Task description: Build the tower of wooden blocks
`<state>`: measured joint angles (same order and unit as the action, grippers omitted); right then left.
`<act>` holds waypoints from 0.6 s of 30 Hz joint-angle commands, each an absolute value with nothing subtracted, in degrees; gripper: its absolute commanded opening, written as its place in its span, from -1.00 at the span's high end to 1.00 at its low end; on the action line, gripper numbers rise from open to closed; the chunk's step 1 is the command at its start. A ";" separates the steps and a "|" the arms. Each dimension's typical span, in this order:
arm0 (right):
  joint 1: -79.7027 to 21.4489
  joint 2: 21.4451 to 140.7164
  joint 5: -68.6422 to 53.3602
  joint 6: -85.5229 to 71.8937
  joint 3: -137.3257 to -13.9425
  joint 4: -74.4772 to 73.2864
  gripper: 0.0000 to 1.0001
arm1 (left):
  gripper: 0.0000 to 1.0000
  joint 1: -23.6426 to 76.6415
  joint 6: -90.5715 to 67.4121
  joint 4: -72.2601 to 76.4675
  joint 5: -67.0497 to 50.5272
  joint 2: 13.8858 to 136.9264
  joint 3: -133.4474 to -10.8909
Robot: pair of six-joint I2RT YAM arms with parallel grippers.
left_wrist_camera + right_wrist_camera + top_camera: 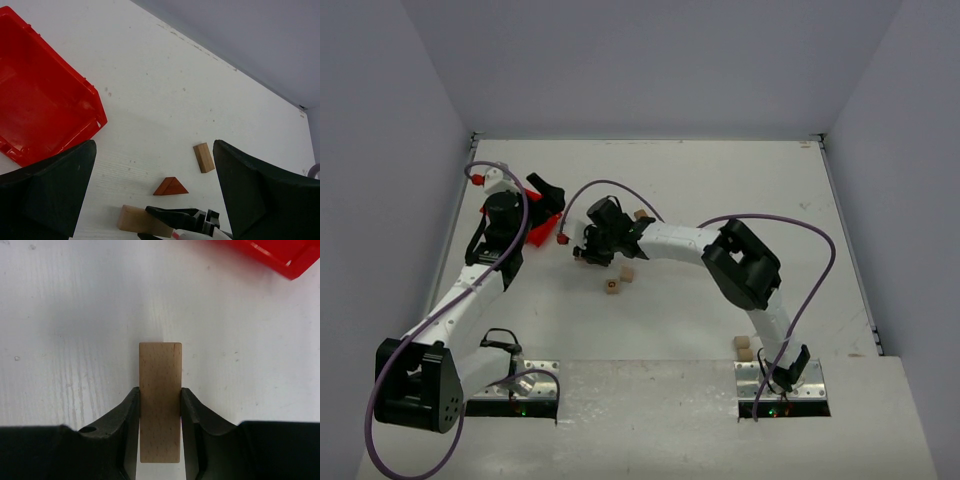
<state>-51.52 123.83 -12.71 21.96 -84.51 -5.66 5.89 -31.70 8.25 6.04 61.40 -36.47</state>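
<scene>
At the left-middle of the worktop (720, 180), I am clamping the pale tan plank (160, 365) between the two fingers of my right claw (160, 392). They are pressing on its long sides, and its far end is sticking out beyond the fingertips. The plank is lying flat and low over the white surface, and I cannot tell whether it is resting on it or hanging just off it.

Just beside the plank, but apart from it, the triangular roof piece (170, 187) is lying on the worktop. A small light block (204, 157) is lying a little beyond that. My left claw (154, 145) is hanging to the back left of this spot with its fingers spread wide, gripping nothing. It is next to the red bin (45, 110), which is sitting toward the left edge.

Seen from above, a marked cube (611, 287) and a plain cube (627, 273) are lying just beside each other, nearer to me than my right claw. Two more cubes (743, 348) are sitting together by my right arm's base.
</scene>
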 commanded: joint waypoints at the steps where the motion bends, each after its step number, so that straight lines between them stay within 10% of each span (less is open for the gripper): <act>1: -50.56 117.77 -14.30 27.07 -88.80 -4.78 0.77 | -1.00 5.62 -31.11 11.16 6.12 59.94 -36.30; 18: -28.57 94.82 -27.64 51.49 -76.76 -30.58 0.81 | -1.00 5.62 -29.45 11.68 7.30 61.71 -37.46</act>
<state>-27.25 96.92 -24.43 41.92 -80.14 -20.62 5.89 -30.45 9.23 6.00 60.71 -36.42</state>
